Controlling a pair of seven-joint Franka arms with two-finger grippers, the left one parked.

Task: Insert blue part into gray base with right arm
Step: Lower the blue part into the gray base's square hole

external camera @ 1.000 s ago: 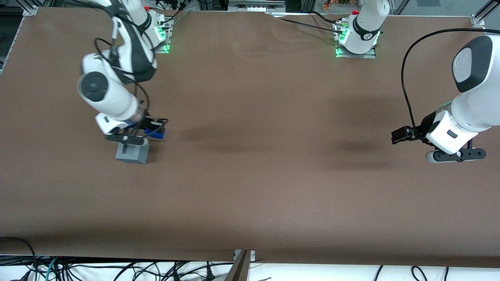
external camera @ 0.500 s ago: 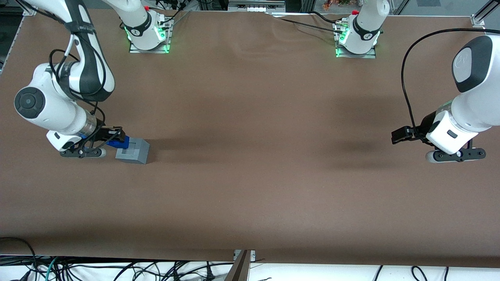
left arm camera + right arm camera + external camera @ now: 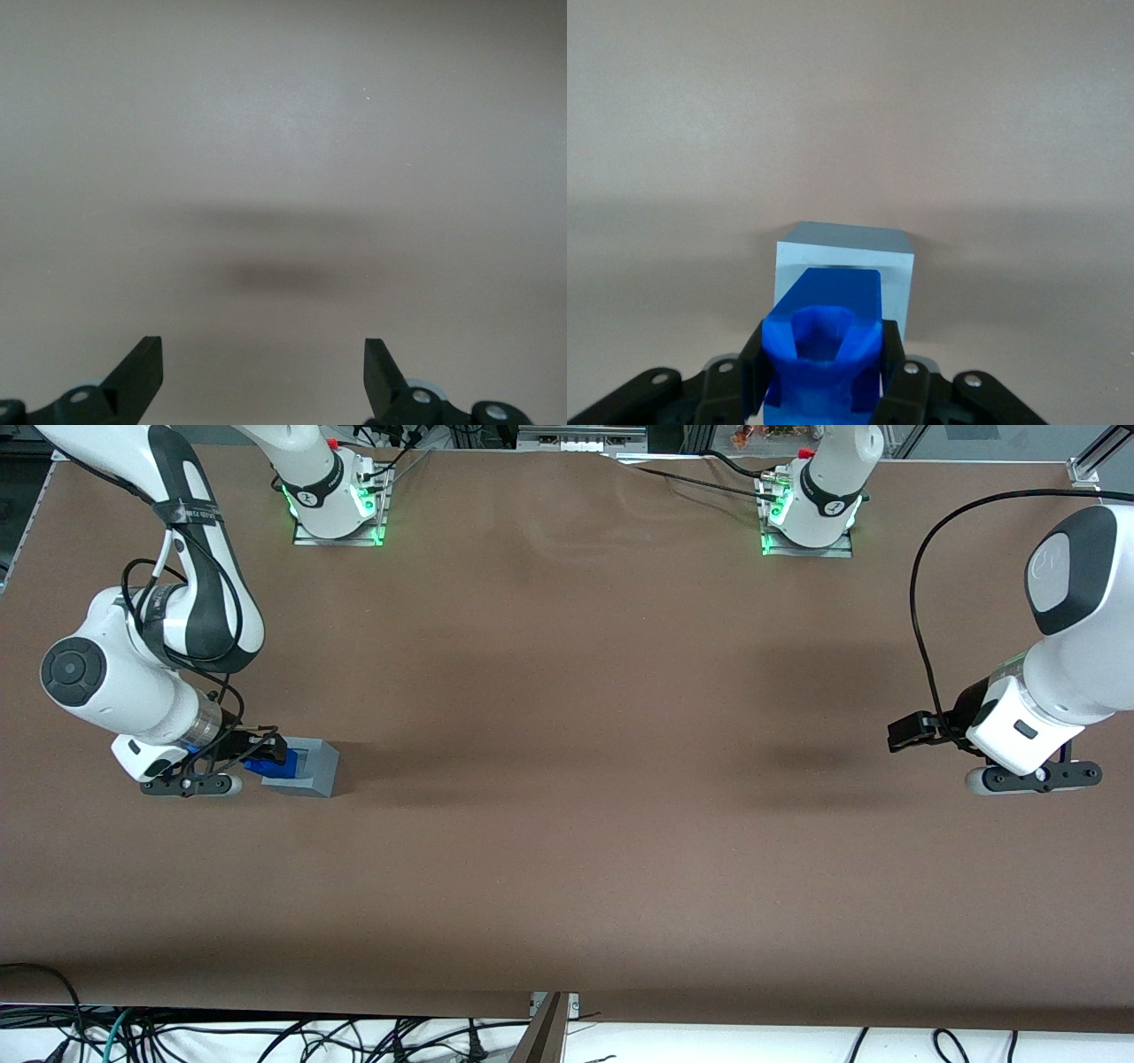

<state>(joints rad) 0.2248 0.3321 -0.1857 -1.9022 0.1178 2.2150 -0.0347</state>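
Gripping the blue part point(image 3: 824, 350) between narrow fingers point(image 3: 897, 367), your gripper point(image 3: 266, 757) hovers over the gray base point(image 3: 310, 771), lining up for insertion.

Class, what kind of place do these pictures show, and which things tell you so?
Probably a robotics lab bench. Bolted-down white robot arm bases with green lights stand on a brown-covered table; loose cables trail along its edge; the right arm's gripper holds a bright-blue plastic part over a light-gray cube base.
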